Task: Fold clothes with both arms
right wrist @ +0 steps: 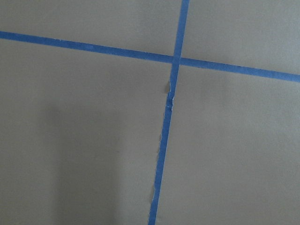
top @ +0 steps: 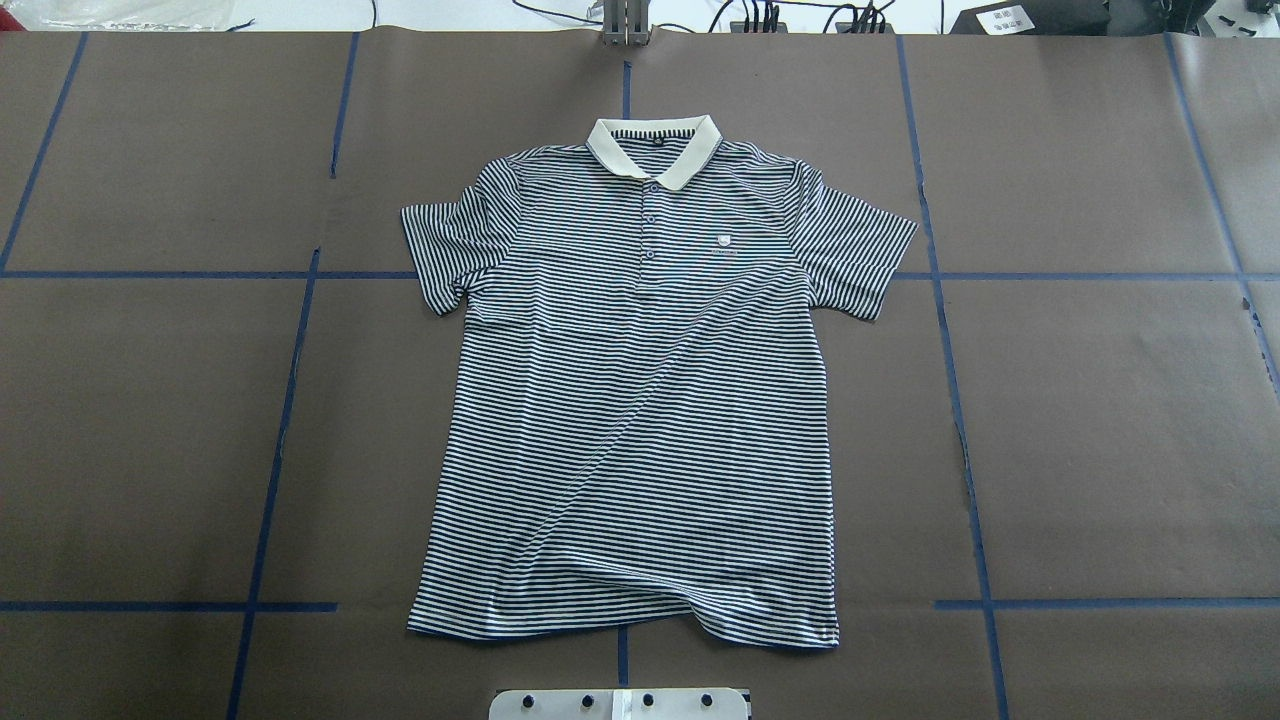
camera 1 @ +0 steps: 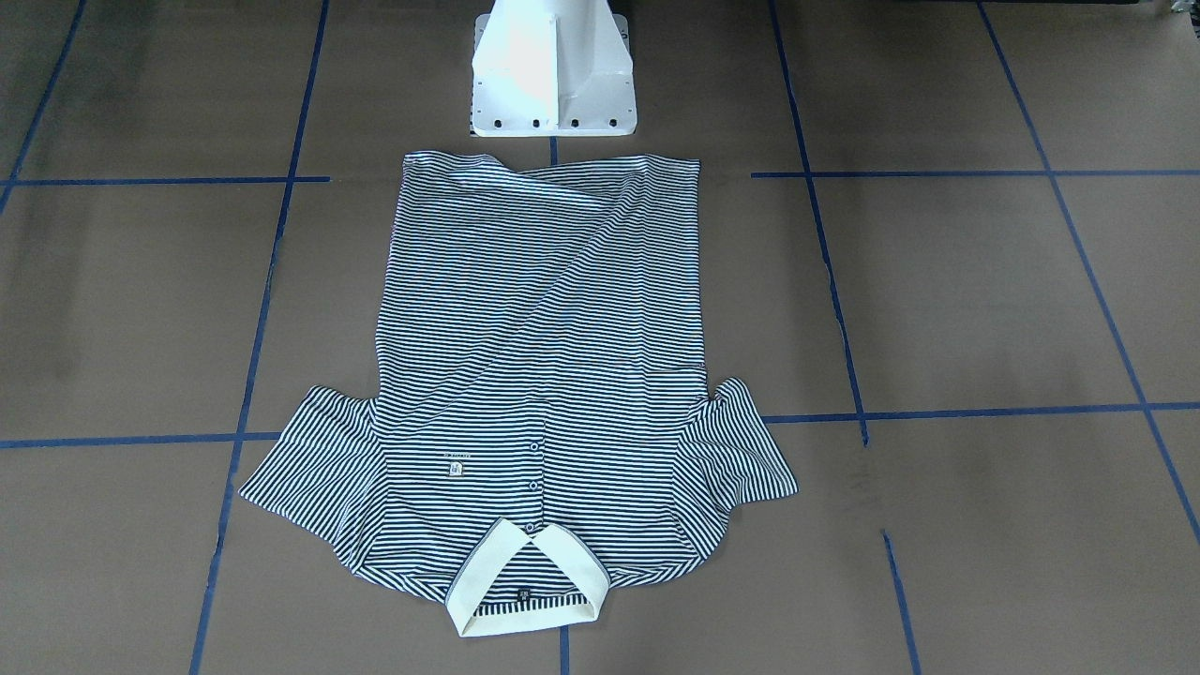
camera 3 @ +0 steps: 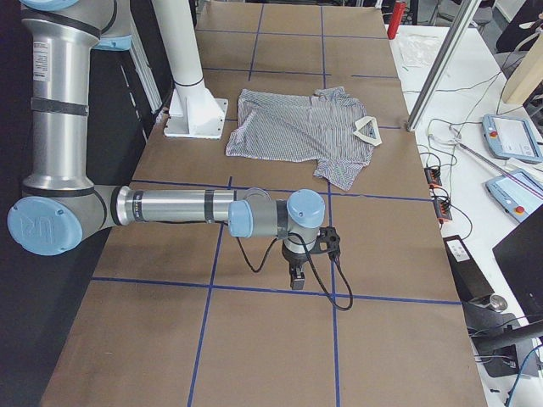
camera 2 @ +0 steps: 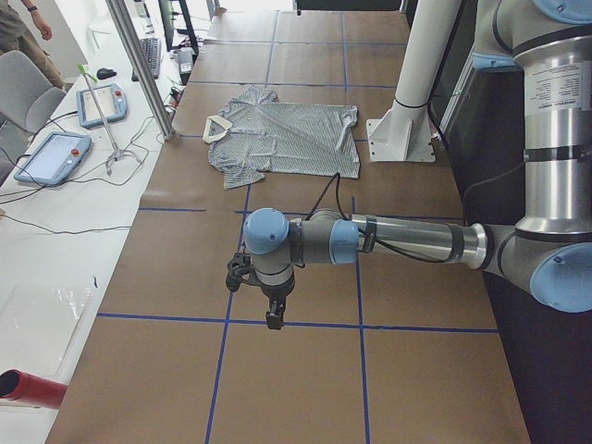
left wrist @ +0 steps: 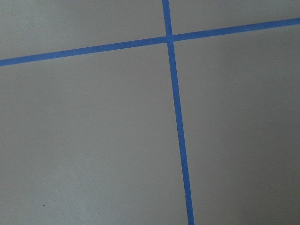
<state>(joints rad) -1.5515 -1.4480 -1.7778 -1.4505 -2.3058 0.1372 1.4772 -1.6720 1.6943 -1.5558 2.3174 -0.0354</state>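
The clothes are one navy-and-white striped polo shirt point(top: 640, 400) lying flat and face up in the table's middle, sleeves spread. Its cream collar point(top: 655, 148) lies on the side away from the robot's base, and its hem is slightly rumpled. It also shows as the shirt point(camera 1: 544, 356), point(camera 2: 287, 139), point(camera 3: 297, 127). Both arms stay off the shirt, toward the table's ends. My left gripper point(camera 2: 274, 319) hangs over bare brown paper, and so does my right gripper point(camera 3: 297, 280). I cannot tell whether either is open or shut. Both wrist views show only paper and blue tape lines.
The white pedestal base point(camera 1: 553, 84) stands just behind the shirt's hem. Blue tape lines point(top: 290, 400) grid the brown table cover. Beyond the far edge are teach pendants point(camera 2: 51, 157), point(camera 3: 509, 136), cables and a metal pole point(camera 2: 139, 65). A person point(camera 2: 18, 28) stands at the back.
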